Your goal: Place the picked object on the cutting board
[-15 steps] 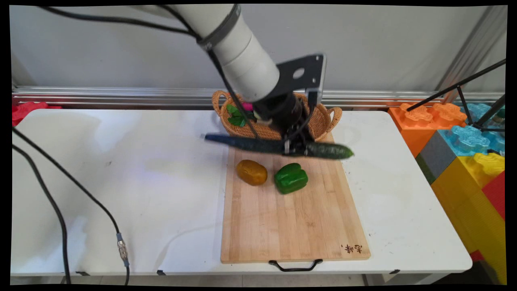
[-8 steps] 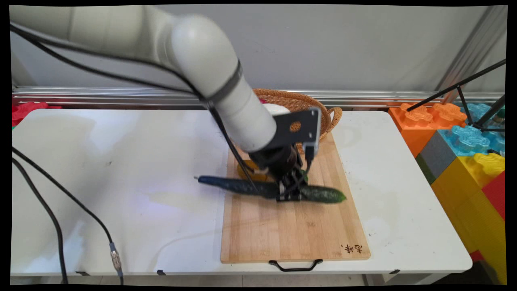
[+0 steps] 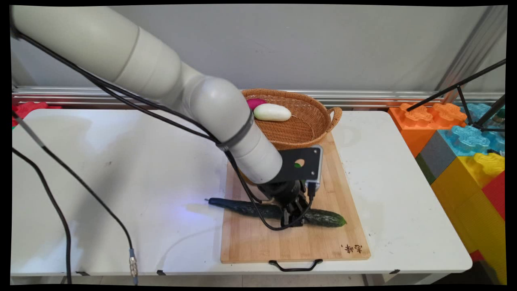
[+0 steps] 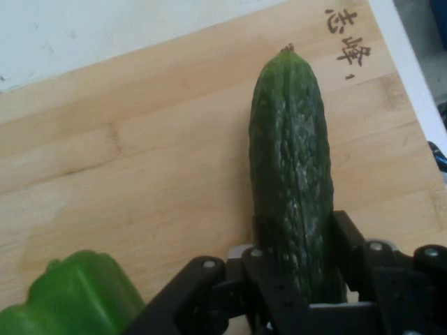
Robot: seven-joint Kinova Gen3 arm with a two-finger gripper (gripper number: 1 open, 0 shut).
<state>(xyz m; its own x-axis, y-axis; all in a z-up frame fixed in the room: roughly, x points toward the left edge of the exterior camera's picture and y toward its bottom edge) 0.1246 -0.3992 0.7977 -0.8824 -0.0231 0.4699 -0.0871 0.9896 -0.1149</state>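
My gripper point(image 3: 293, 220) is shut on a long dark green cucumber point(image 3: 323, 217) about its middle, low over the front half of the wooden cutting board point(image 3: 258, 242). The cucumber lies crosswise, its left end reaching past the board's left edge over the white table point(image 3: 121, 161). I cannot tell whether it touches the board. In the hand view the cucumber point(image 4: 290, 174) runs up from between the gripper point(image 4: 297, 279) fingers, with a green pepper point(image 4: 70, 296) close at the lower left on the board point(image 4: 140, 174). The arm hides most of the pepper in the main view.
A wicker basket point(image 3: 331, 117) stands behind the board with a white vegetable point(image 3: 272, 112) and a pink one point(image 3: 254, 103) in it. Big coloured blocks point(image 3: 464, 141) and black tripod legs point(image 3: 476, 81) are at the right. Black cables point(image 3: 60, 226) hang at the left.
The arm has carried the cucumber from in front of the basket toward the board's near end and lowered it, now hiding the potato and pepper.
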